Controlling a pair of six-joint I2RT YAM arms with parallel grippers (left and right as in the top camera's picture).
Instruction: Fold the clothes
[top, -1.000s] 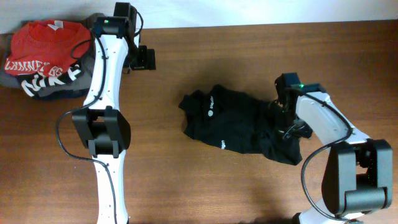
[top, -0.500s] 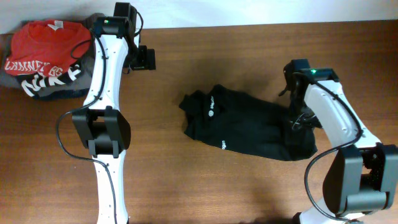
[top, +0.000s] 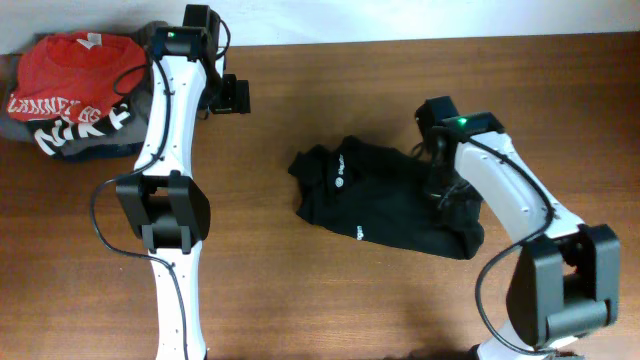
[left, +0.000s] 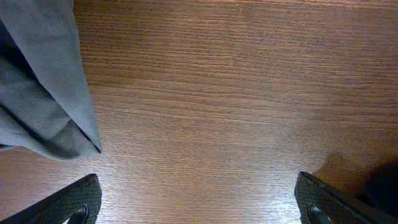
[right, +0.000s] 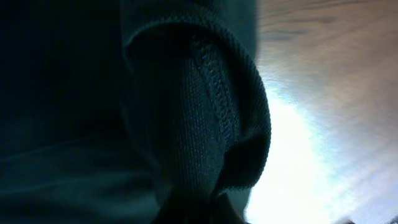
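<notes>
The black garment (top: 370, 195) with a small white logo lies crumpled on the wooden table right of centre. My right gripper (top: 436, 165) is raised above the table at its upper right part and is shut on a bunched fold of the fabric. In the right wrist view the black fabric fills the left and middle of the frame and hides the jaws. My left gripper (top: 232, 95) hovers at the back left, open and empty. In the left wrist view its fingers (left: 199, 205) are spread wide over bare wood.
A pile of clothes sits at the back left corner, with a red shirt with white lettering (top: 70, 65) on top of a grey garment (top: 95, 150). The grey cloth (left: 37, 93) also shows in the left wrist view. The table's far edge runs along the top.
My right arm swung right and then back left over the garment, pulling its right edge inward. The garment's right side is now more bunched. The left arm has not moved.
</notes>
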